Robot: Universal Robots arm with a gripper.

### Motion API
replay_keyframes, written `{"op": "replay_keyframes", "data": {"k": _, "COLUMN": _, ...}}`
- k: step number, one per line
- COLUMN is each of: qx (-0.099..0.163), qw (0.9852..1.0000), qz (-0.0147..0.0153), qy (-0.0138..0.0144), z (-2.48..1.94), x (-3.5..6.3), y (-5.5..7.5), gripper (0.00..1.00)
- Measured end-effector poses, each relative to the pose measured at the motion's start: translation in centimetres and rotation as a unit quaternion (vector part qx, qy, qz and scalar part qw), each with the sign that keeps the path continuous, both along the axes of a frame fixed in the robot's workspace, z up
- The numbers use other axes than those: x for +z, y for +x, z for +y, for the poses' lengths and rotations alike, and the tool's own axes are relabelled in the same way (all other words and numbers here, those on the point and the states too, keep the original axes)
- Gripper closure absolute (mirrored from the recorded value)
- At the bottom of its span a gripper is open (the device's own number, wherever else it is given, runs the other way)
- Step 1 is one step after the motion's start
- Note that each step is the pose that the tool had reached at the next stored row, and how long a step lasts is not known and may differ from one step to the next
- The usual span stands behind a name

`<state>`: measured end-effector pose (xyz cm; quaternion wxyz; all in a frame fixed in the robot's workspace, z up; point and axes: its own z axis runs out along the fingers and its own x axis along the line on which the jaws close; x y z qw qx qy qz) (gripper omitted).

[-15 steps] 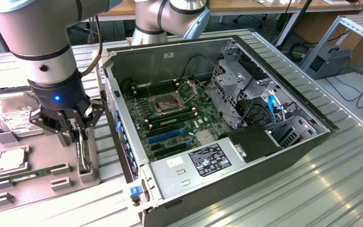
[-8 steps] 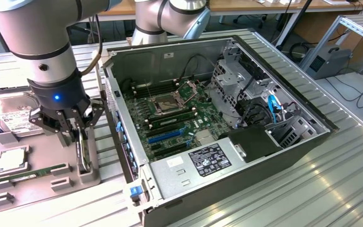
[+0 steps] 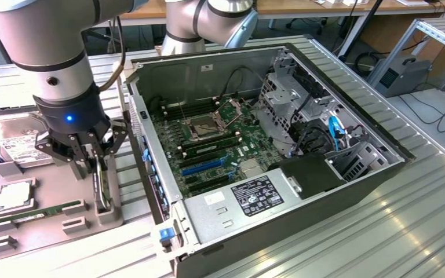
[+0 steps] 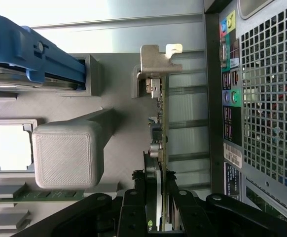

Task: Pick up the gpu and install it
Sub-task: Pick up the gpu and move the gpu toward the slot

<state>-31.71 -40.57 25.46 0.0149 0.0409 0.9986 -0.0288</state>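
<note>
Desk of ribbed metal carries an open computer case at frame centre and a grey tray at lower left. There the gripper has its fingers clasped on the gpu, which stands on edge in the tray, just beside the case.

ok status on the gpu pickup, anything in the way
end effector down at the gpu. gpu upright on edge in its tray slot, not yet installed. open case right beside it, nothing seen blocking.
</note>
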Motion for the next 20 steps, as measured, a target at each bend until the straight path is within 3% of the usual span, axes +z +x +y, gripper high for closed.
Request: {"op": "replay_keyframes", "data": {"k": 20, "qx": 0.0, "qw": 1.0, "qz": 0.0, "qy": 0.0, "z": 0.0, "x": 0.4, "y": 0.0, "gripper": 0.73}}
